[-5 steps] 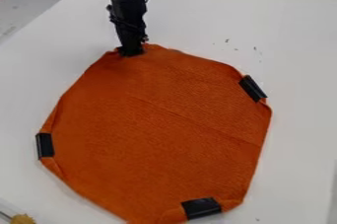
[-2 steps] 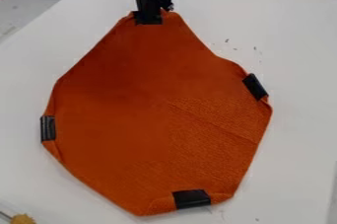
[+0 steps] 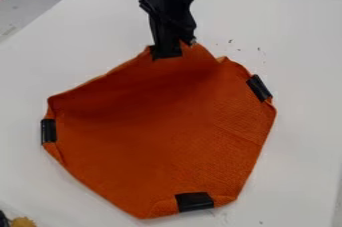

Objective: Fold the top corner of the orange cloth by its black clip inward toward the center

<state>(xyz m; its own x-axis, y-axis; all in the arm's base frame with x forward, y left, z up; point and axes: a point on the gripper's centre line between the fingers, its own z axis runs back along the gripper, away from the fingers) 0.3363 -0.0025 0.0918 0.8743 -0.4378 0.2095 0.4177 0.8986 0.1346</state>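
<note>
Evidently, orange cloth (image 3: 167, 136) hanging from the fingers (image 3: 167, 53), spreading below them.

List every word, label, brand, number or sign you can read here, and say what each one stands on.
There are none to read: the orange cloth, the black clips on its edge and the white table show no lettering, numbers or signs.
</note>
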